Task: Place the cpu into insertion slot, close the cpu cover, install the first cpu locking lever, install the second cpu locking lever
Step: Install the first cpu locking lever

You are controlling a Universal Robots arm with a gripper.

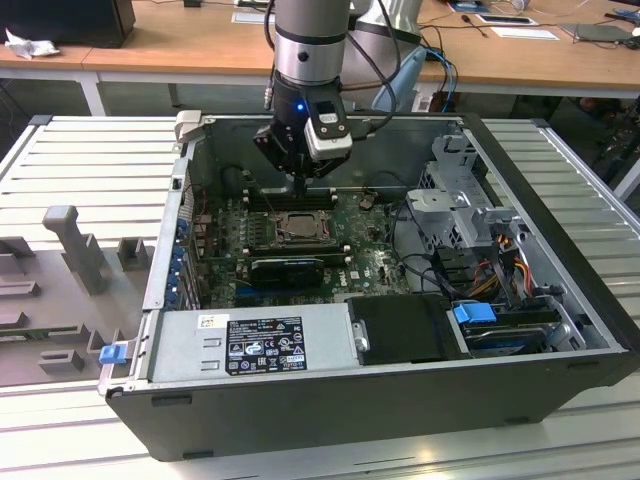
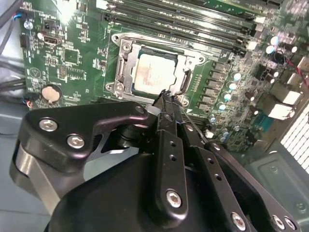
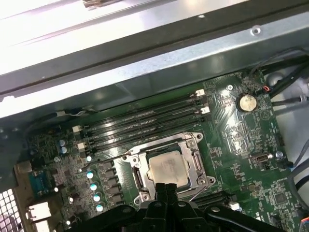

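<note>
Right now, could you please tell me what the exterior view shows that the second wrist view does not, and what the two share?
Exterior view: the whole open computer case, its silver power supply box, the arm reaching in from above, and wooden desks behind.

Second wrist view: up close, the pale chip seated in the socket inside its metal frame, and a coin battery.

Shared: the green board, the socket, the long black memory slots beside it, and the gripper, shut, near the socket's edge.

gripper (image 1: 298,190) over insertion slot (image 1: 282,230) | cpu (image 2: 154,73) in slot, just past gripper's tips | cpu cover (image 2: 181,60) down around cpu | memory slots (image 3: 145,121) beyond slot, far side from gripper
</note>
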